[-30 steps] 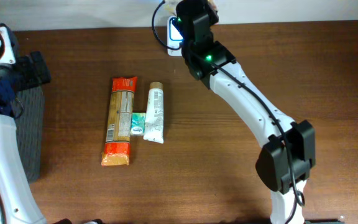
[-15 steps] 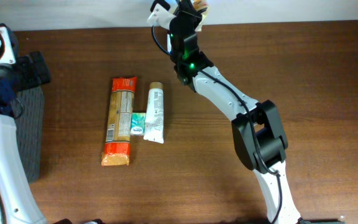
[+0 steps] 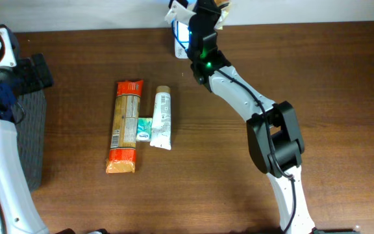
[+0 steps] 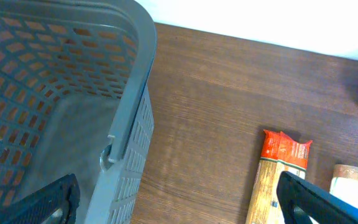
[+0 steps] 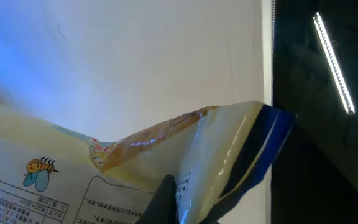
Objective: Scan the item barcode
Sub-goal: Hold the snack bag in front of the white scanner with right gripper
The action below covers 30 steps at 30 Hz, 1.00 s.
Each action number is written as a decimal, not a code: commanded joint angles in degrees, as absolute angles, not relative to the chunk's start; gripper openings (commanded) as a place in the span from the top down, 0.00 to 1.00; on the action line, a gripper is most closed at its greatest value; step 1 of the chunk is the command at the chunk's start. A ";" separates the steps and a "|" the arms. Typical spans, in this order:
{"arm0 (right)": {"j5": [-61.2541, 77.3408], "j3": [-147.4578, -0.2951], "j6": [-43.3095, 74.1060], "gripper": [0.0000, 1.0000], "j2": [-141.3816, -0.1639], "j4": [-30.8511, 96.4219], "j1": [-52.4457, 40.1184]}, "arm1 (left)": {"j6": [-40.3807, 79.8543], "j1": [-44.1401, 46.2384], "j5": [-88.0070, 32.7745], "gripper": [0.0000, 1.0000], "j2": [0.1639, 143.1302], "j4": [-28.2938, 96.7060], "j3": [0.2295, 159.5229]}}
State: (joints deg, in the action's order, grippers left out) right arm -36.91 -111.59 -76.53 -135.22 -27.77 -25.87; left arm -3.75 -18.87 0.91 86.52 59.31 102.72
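Holds the yellow packet (image 5: 135, 168) up at the twelve o'clock edge of the table (image 3: 317, 78), pinched in the right end effector (image 3: 211, 9), jaws drawn together on the foil, with one black finger (image 5: 165, 198) pressing beside a printed label. Shows a small bee drawing on the packet's face and a blue strip along its crinkled edge, all washed in bluish light against a white wall. Places the packet just at one o'clock of the white, blue-glowing scanner (image 3: 180, 40) at the same far edge; cannot tell whether the two touch. Stretches the white right arm (image 3: 252, 104) from five o'clock of the table up to that corner. Counts three things lying flat toward seven o'clock of the scanner, well apart from it: a long pasta pack (image 3: 124, 127) with orange ends, a white tube (image 3: 162, 118) just at its three o'clock, and a small green-and-white box (image 3: 143, 129) between them, touching both. Holds the left end effector (image 4: 178, 186) at the nine o'clock side with jaws spread wide and gripping nothing, above the rim of a grey perforated basket (image 4: 129, 74), with the pasta pack off at its three o'clock.
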 commanded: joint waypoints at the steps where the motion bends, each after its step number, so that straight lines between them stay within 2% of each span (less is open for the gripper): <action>1: -37.47 -112.68 -79.31 0.96 -135.81 -27.27 -25.08 | -4.84 -19.03 1.28 0.01 86.24 59.27 103.37; 16: -35.88 -112.68 -79.35 0.96 -138.72 -29.50 -24.36 | -4.84 -19.03 1.28 0.01 86.24 59.27 103.37; 25: -34.87 -112.68 -92.01 0.96 -138.72 -37.54 -25.23 | -4.84 -19.03 1.28 0.01 86.24 59.27 103.37; 30: -34.06 -112.68 -92.79 0.96 -138.72 -37.56 -25.98 | -4.84 -19.03 1.28 0.01 86.24 59.27 103.37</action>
